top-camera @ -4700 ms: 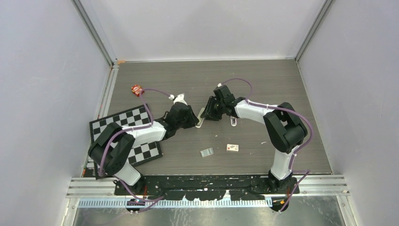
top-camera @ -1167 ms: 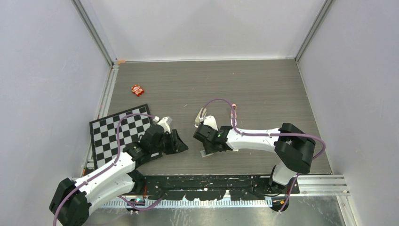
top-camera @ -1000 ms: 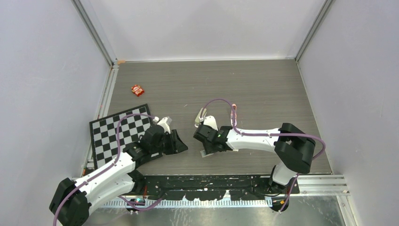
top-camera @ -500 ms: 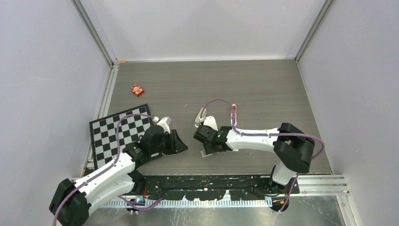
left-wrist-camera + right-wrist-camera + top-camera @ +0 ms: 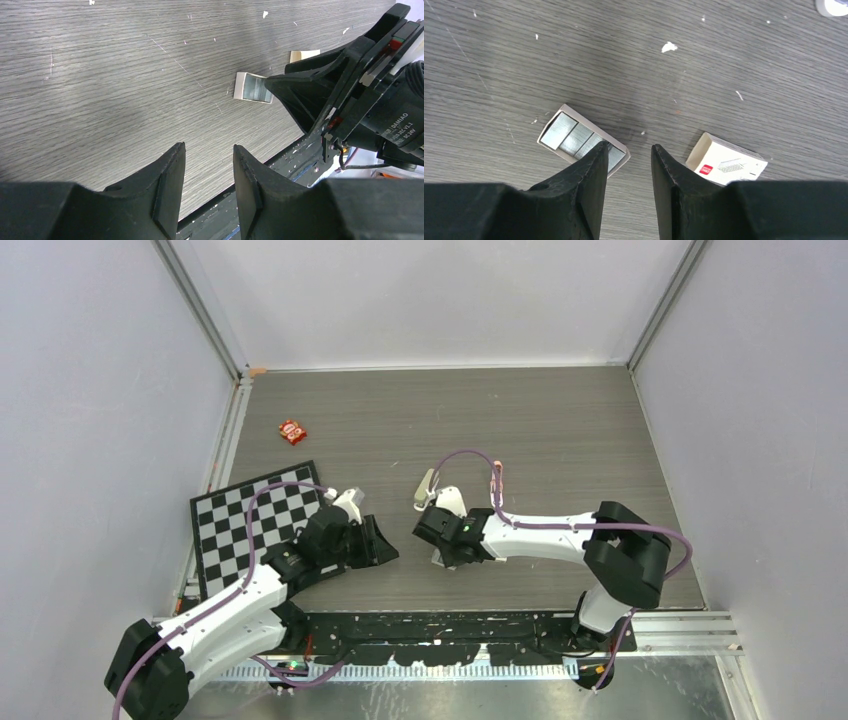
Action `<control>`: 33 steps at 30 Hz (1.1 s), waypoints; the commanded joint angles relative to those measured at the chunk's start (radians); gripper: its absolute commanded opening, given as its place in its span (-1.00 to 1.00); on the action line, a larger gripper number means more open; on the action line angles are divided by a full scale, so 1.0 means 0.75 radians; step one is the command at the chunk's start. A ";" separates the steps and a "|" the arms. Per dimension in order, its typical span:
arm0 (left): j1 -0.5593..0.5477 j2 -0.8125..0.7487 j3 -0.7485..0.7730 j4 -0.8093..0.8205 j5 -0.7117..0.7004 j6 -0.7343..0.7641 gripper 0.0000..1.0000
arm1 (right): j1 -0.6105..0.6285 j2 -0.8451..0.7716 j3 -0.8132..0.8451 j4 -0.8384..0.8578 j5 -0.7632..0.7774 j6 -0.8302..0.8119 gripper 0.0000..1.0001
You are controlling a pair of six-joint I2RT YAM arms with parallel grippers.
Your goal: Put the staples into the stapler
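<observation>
The stapler (image 5: 427, 484) lies pale and small on the table, just behind my right wrist. The staples (image 5: 576, 136) are silvery strips in a small open tray; they also show in the left wrist view (image 5: 253, 87). My right gripper (image 5: 629, 150) is open and empty, low over the table, with its left finger (image 5: 591, 170) over the tray's right end. In the top view the right gripper (image 5: 446, 551) covers most of the tray. My left gripper (image 5: 207, 147) is open and empty; in the top view the left gripper (image 5: 388, 548) stays left of the tray.
A white staple box sleeve with a red label (image 5: 729, 162) lies right of the tray. A small pink object (image 5: 497, 478) sits behind the right forearm. A checkerboard (image 5: 250, 515) lies at the left and a red packet (image 5: 292, 430) at the far left.
Since 4.7 s ago both arms have pulled back from the stapler toward the near edge. In the last second my right gripper has shifted slightly over the tray; the left arm is still.
</observation>
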 commanded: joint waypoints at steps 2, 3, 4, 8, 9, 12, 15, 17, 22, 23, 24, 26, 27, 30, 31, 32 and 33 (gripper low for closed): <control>-0.003 -0.014 -0.009 0.049 -0.019 0.009 -0.18 | 0.006 -0.106 0.047 -0.078 0.111 0.018 -0.16; -0.004 -0.014 -0.010 0.051 -0.019 0.008 -0.17 | 0.007 -0.118 0.053 -0.086 0.117 0.018 -0.16; -0.004 -0.014 -0.011 0.054 -0.019 0.007 -0.17 | 0.006 -0.134 0.057 -0.091 0.121 0.018 -0.16; -0.003 0.004 -0.023 0.099 -0.019 -0.002 -0.18 | 0.006 -0.182 0.066 -0.100 0.132 0.023 -0.19; -0.004 0.016 -0.029 0.117 -0.021 -0.004 -0.19 | 0.007 -0.190 0.060 -0.086 0.119 0.029 -0.19; -0.003 0.079 -0.034 0.204 -0.011 -0.010 -0.27 | 0.004 -0.223 -0.003 0.035 0.017 0.076 -0.22; -0.005 0.179 -0.032 0.332 -0.003 -0.011 -0.34 | 0.005 -0.259 -0.081 0.189 -0.078 0.191 -0.26; -0.006 0.269 -0.015 0.406 0.006 -0.010 -0.36 | 0.002 -0.275 -0.130 0.291 -0.113 0.255 -0.17; -0.018 0.518 0.029 0.626 0.038 -0.040 -0.45 | -0.022 -0.301 -0.220 0.479 -0.159 0.392 -0.11; -0.022 0.555 0.034 0.667 0.038 -0.047 -0.47 | -0.025 -0.305 -0.235 0.503 -0.155 0.413 -0.11; -0.027 0.595 0.038 0.706 0.039 -0.057 -0.49 | -0.027 -0.310 -0.252 0.529 -0.152 0.432 -0.10; -0.037 0.658 0.046 0.775 0.044 -0.073 -0.51 | -0.035 -0.317 -0.289 0.589 -0.158 0.476 -0.08; -0.040 0.683 0.052 0.802 0.048 -0.080 -0.52 | -0.038 -0.317 -0.310 0.625 -0.162 0.496 -0.08; -0.055 0.737 0.064 0.850 0.051 -0.091 -0.53 | -0.040 -0.317 -0.340 0.660 -0.153 0.536 -0.07; -0.059 0.750 0.067 0.861 0.052 -0.095 -0.53 | -0.040 -0.314 -0.345 0.662 -0.144 0.542 -0.07; -0.063 0.765 0.068 0.874 0.054 -0.102 -0.54 | -0.040 -0.312 -0.349 0.662 -0.133 0.546 -0.07; -0.067 0.778 0.066 0.893 0.056 -0.109 -0.54 | -0.040 -0.311 -0.353 0.668 -0.129 0.551 -0.07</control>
